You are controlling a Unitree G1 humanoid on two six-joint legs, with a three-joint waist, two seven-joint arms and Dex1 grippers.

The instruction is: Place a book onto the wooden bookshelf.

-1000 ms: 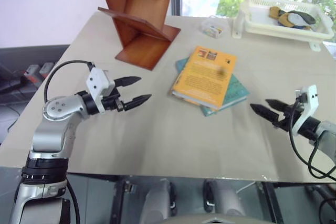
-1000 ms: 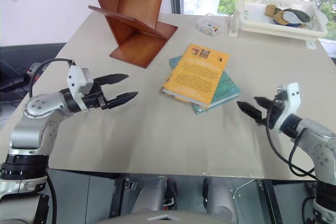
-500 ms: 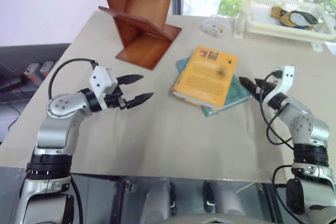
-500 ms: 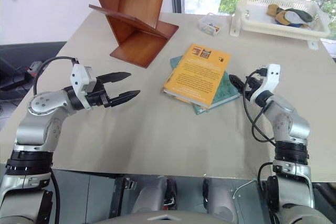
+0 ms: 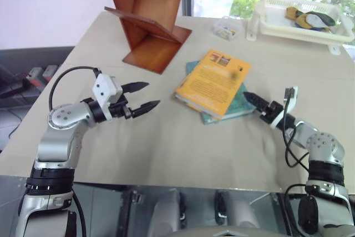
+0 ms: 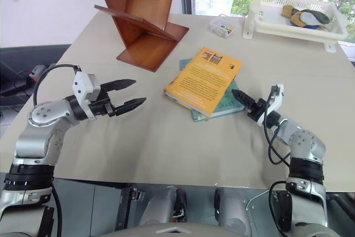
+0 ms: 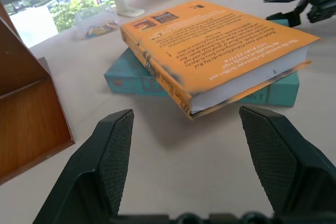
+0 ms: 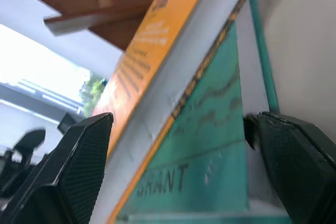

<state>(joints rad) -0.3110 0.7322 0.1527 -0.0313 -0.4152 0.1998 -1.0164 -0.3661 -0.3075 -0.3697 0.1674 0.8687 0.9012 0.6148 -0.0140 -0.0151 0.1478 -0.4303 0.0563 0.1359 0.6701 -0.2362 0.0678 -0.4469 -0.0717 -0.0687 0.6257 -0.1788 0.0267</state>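
Orange book (image 5: 212, 83) flat atop teal book (image 6: 227, 101), mid-table, near-right of wooden bookshelf (image 5: 146, 18). Right gripper (image 6: 244, 101) just beside the stack's right corner, fingers spread wide around that corner, holding nothing. Left gripper (image 5: 143, 96) partly open, empty, well left of the books.

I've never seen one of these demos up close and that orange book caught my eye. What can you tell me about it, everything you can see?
The book is a thick orange-yellow paperback with white page edges, small dark print on its cover and small pictures near the far edge. It lies flat and closed, askew on a thinner teal book, on the beige table, near the wooden bookshelf. The right gripper, fingers apart, points at its right long side; whether it touches is unclear.
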